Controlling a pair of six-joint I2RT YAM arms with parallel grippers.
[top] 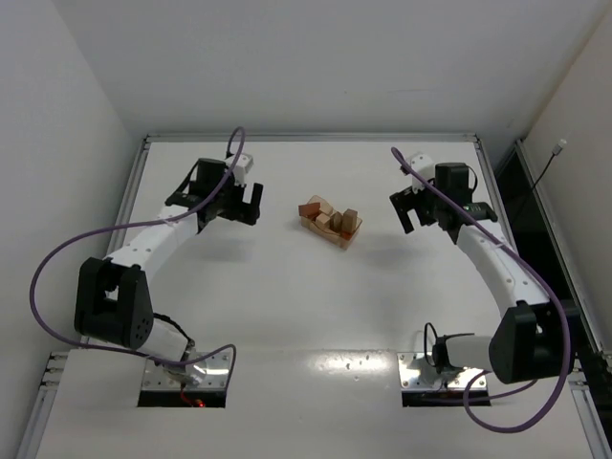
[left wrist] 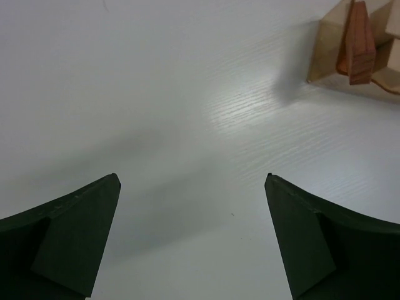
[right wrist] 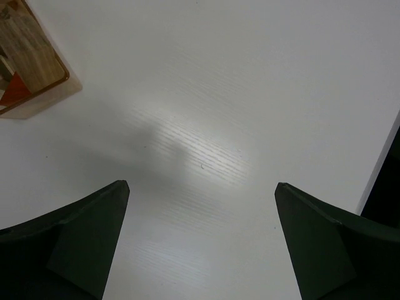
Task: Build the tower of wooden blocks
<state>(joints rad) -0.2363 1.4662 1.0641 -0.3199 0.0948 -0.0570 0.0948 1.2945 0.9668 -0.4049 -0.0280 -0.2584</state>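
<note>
Midway across the white surface (top: 287, 316), slightly nearer its far edge: wooden blocks (top: 325, 218), pale tan and reddish-brown, lying together inside a shallow wooden box (top: 348, 240). Left hand (top: 251, 206) released, fingers spread wide, nothing between them; it hangs over bare surface left of the box, apart from it. Right hand (top: 406, 212) likewise released and empty, right of the box, also apart. Both hands point toward the box.

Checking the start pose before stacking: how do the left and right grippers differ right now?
The left gripper hangs left of the pale tan wooden box; the right gripper hangs on its right. The left gripper's camera sees the box at upper right, the right gripper's at upper left. Both are open and empty.
</note>
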